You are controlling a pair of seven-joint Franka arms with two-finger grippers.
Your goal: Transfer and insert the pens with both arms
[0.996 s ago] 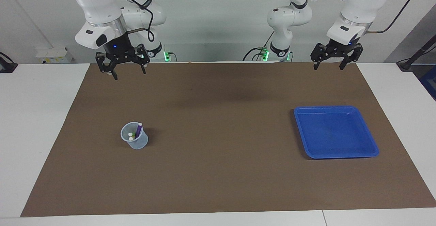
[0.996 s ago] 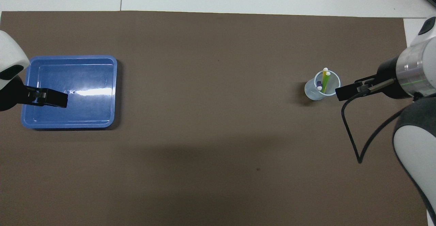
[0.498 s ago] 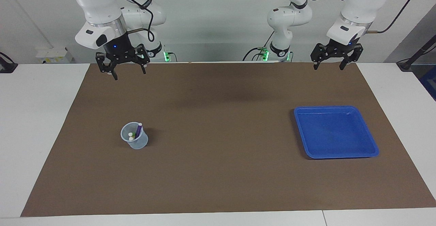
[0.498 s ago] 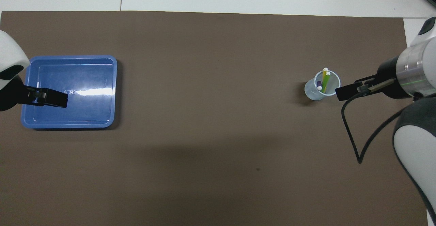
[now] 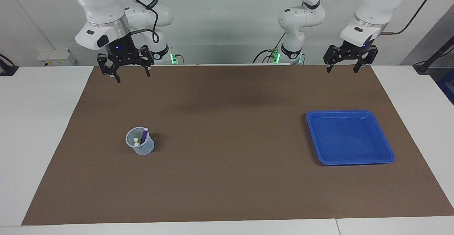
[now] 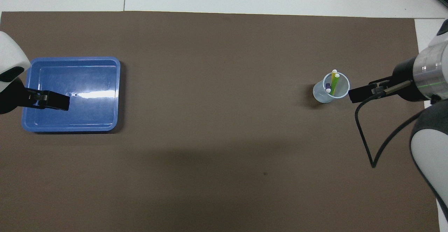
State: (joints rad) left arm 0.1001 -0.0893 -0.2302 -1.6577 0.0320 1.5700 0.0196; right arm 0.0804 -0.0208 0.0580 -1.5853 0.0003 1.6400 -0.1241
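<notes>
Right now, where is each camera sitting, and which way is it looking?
Facing view: high across the table, looking at the robots; only the lower parts of both arms show, left gripper and right gripper raised, open.
Overhead view: high above the robots' end, looking steeply down; only grippers and wrists show.
Both share the blue tray, and the clear cup holding the pens.

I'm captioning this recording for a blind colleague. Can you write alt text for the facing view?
Three pens stand in a small clear cup on a brown mat toward the right arm's end of the table, and an empty blue tray lies toward the left arm's end. The right end effector and left end effector hang open, high over the mat's edge nearest the robots.
</notes>
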